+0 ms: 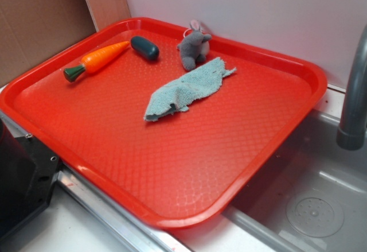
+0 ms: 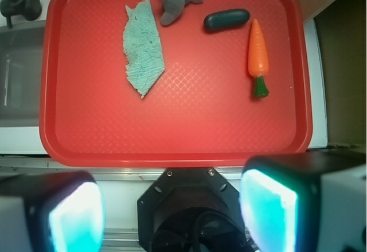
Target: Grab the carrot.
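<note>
Carrot [image 2: 258, 54] lies near the tray's [image 2: 172, 148] far corner, its tip almost touching a dark green toy [image 2: 226, 20]; the hand [image 2: 172, 209] hangs apart, empty, above the tray's near edge.

carrot [image 1: 97, 60] beside oval toy [image 1: 144, 47], on tray [image 1: 172, 166]

A toy-kitchen setup: steel sink [image 1: 321, 200] with grey faucet [image 1: 354, 91] (cardboard [image 1: 40, 16] backdrop).
</note>
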